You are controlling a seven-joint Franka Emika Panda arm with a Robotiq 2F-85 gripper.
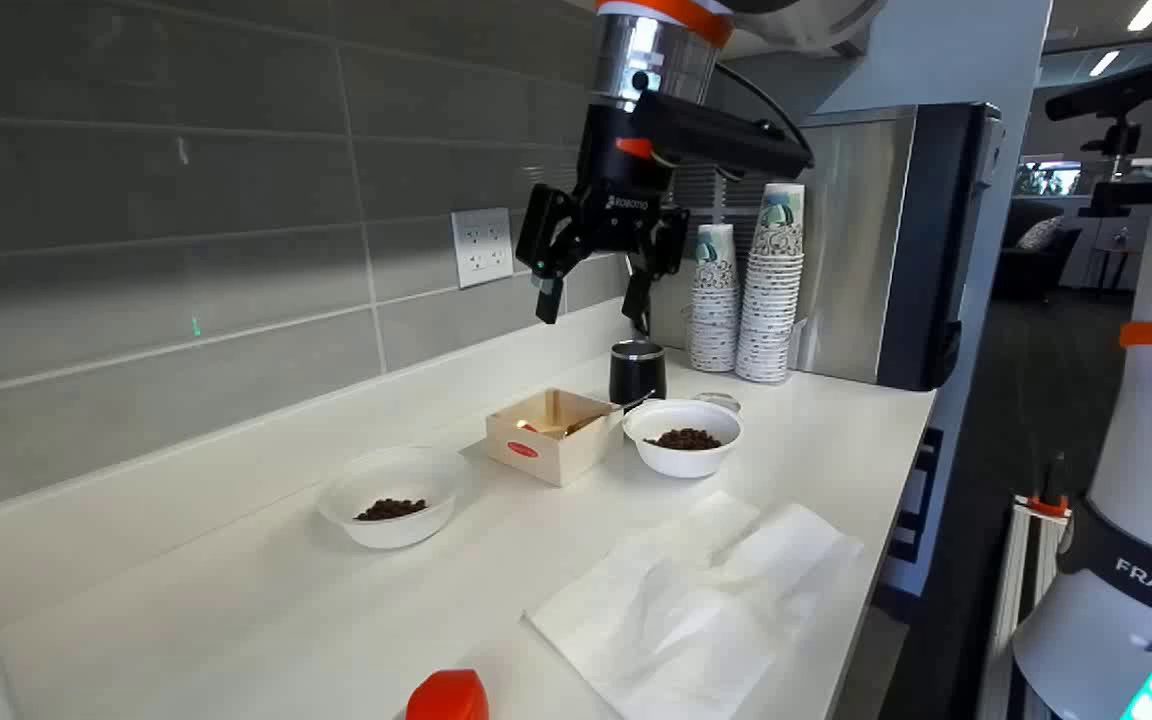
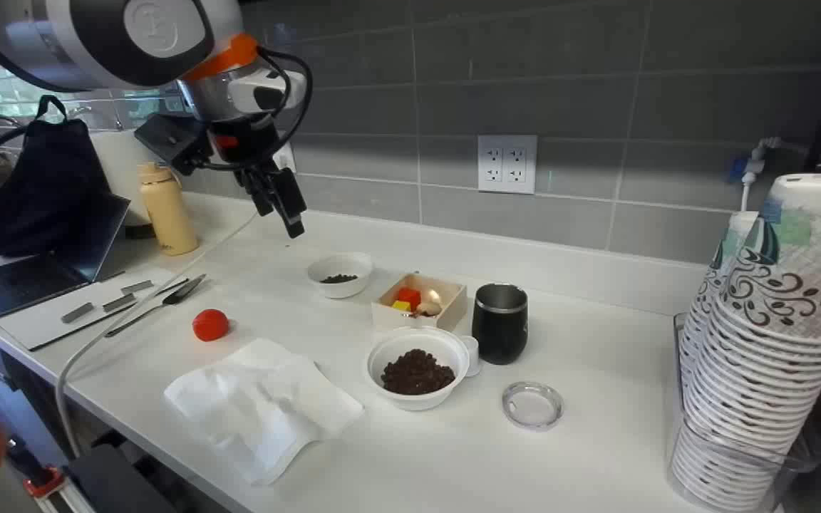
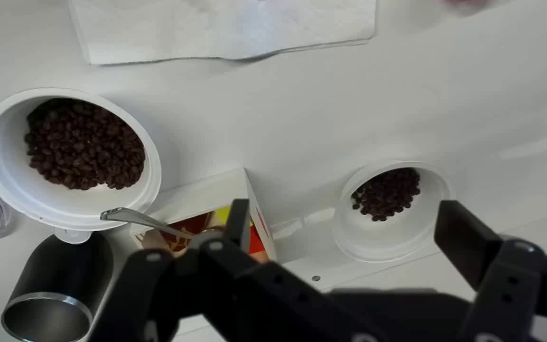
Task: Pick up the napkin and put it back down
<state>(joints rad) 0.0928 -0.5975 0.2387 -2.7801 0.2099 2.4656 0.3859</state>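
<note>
The white napkin (image 1: 681,615) lies flat and crumpled on the counter in an exterior view, near the counter's edge on the robot's side. It also shows in an exterior view (image 2: 261,406), with raised folds in its middle. In the wrist view only one edge part of the napkin (image 3: 226,31) shows, at the top. My gripper (image 1: 592,305) is open and empty, high above the counter near the tiled wall. It is apart from the napkin. In the wrist view the fingers of the gripper (image 3: 344,221) stand wide apart with nothing between them.
Two white bowls (image 2: 343,265) (image 2: 382,388) hold dark beans. A wooden box (image 2: 421,303) with small blocks and a spoon stands between them. A black tumbler (image 2: 500,320), a clear lid (image 2: 532,405), stacked cups (image 2: 760,370) and a red object (image 2: 210,325) stand around. A tiled wall backs the counter.
</note>
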